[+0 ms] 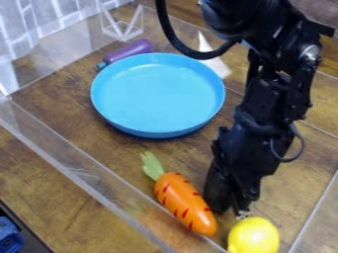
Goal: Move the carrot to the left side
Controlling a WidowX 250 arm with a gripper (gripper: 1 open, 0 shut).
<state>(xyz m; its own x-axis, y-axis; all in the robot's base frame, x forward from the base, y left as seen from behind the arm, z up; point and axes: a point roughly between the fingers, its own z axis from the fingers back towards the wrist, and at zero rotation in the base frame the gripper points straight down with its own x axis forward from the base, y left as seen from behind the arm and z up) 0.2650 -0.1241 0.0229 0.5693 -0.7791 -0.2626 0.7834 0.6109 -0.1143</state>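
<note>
The orange carrot (187,204) with dark grooves and a pale green top lies on the wooden tabletop near the front edge, its leaves pointing up-left. My black gripper (234,203) points steeply down just to the carrot's right, its fingertips low at the table beside the carrot's leafless end. The jaws are partly open, and nothing shows between them. A round yellow lemon (254,237) sits just below the fingertips.
A blue plate (158,94) lies behind the carrot, with a purple object (128,52) at its far rim. Clear plastic walls (79,168) run along the left and front edges of the wooden surface.
</note>
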